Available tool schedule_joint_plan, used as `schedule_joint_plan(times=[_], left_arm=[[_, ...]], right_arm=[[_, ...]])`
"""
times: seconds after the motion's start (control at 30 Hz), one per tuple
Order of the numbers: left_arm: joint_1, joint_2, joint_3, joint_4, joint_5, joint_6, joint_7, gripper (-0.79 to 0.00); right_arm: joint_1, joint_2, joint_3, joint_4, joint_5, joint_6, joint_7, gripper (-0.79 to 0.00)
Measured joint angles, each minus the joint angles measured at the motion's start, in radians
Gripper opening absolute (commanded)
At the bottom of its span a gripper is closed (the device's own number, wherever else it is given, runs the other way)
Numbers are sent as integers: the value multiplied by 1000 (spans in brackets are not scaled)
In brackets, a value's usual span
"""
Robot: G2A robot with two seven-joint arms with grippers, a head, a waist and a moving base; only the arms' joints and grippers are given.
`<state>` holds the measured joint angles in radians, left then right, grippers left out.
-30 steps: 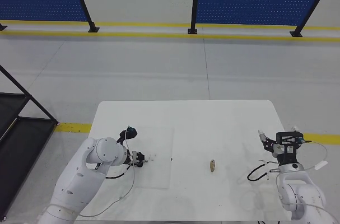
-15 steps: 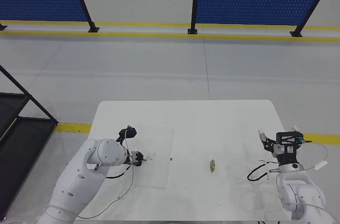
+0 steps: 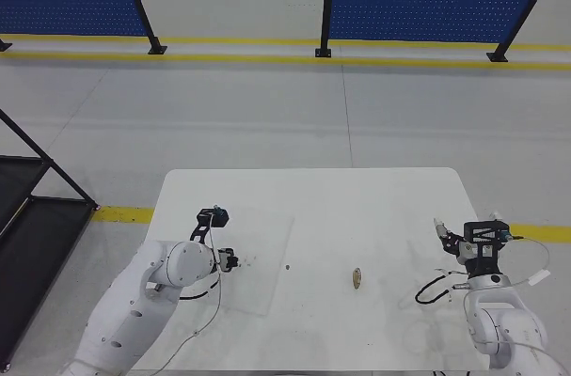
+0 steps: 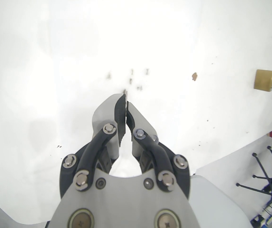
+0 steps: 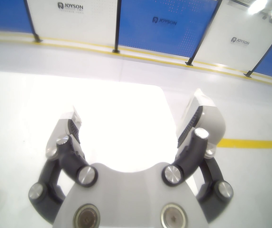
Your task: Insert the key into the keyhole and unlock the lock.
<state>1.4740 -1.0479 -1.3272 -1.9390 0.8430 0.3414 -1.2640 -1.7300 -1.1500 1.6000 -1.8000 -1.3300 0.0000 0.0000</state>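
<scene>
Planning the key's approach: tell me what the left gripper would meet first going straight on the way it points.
Probably the bare table, near the dark specks just ahead of the left gripper and its key; the padlock lies off to the side.

Left end effector (image 4: 126, 102) pinched closed, angled downward, right end effector (image 5: 136, 113) spread wide

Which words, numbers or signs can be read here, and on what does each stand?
Brass padlock with silver shackle: no readable print.
Thin metal key in the left gripper's fingers: too small to tell.
White table: no text.
White and blue fence panels: a logo with one brand word, on three panels.
</scene>
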Motion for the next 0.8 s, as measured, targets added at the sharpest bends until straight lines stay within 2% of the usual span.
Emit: schedule_joint_plan(times=[0.2,0.5,0.67,0.8], left_arm=[[58,-1,-87,-79,-185,-60,90,-785],[160,5,-285,-69,-572,-289,162,-785],[194,9,-357,-10,-801,-430,121,-785],[184,14,-400,80,-1014,-537,12,-785]], right_arm=[[0,0,0,0,0,0,0,0],[0,0,0,0,0,0,0,0],[0,0,0,0,0,0,0,0],[0,0,0,0,0,0,0,0]])
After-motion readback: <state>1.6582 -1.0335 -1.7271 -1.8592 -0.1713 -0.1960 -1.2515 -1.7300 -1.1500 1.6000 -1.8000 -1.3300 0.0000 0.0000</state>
